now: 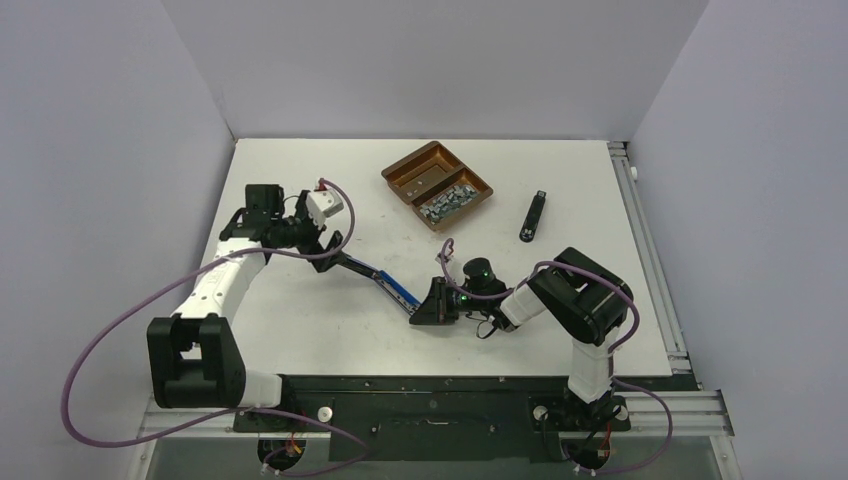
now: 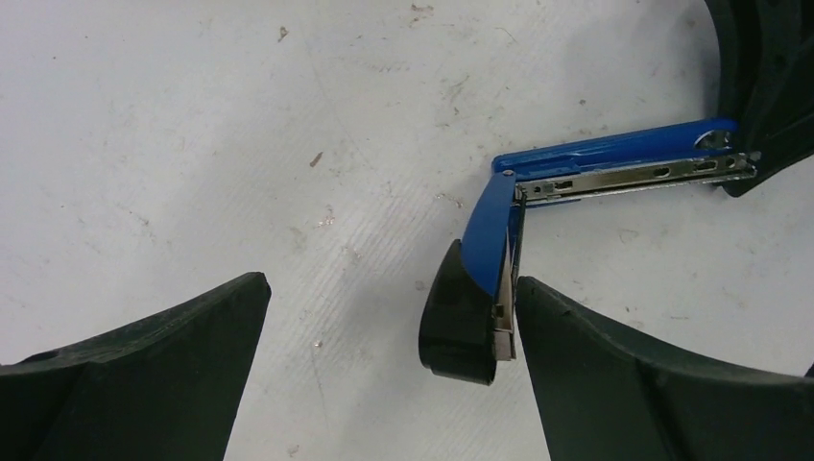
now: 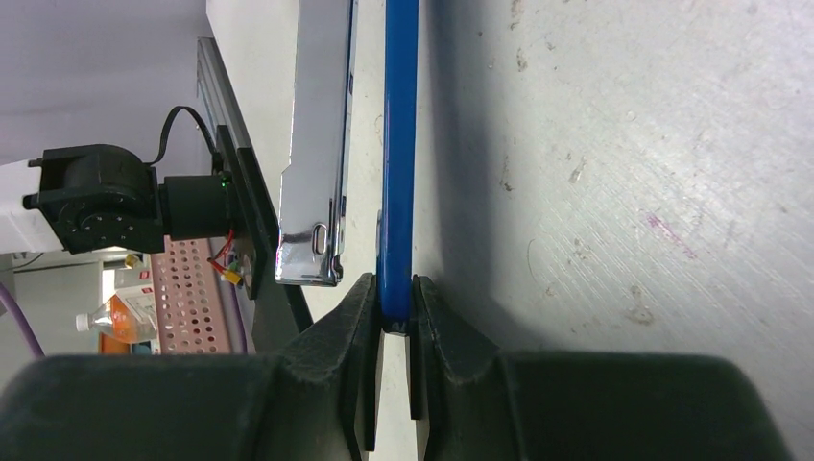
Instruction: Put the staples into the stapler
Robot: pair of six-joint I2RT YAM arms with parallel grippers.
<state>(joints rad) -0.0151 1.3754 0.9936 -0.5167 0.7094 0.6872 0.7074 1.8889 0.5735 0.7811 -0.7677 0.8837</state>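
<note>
Right end effector (image 3: 394,298) was clenched on the end of the stapler (image 2: 614,149), gripping its blue base. I judged this grip was there to anchor the body so it could not slide or twist while it lay folded open on the surface (image 1: 300,340).

Left end effector (image 2: 389,288) stood fully released, jaws wide, grasping nothing. The stapler's black-capped top arm (image 2: 461,322) was swung back at the hinge, just beside this end effector's right finger (image 2: 624,384); contact not discernible.

The silver magazine rail (image 3: 317,144) was exposed alongside the blue base. I could not tell whether it already carried anything.

The staples (image 1: 447,200) sat in the nearer compartment of the brown tray (image 1: 409,158), well apart from the stapler. Neither end effector held any.

Judgement: stapler opened and braced, loading not yet done. The left is free, so it is the likelier one to fetch a strip.
</note>
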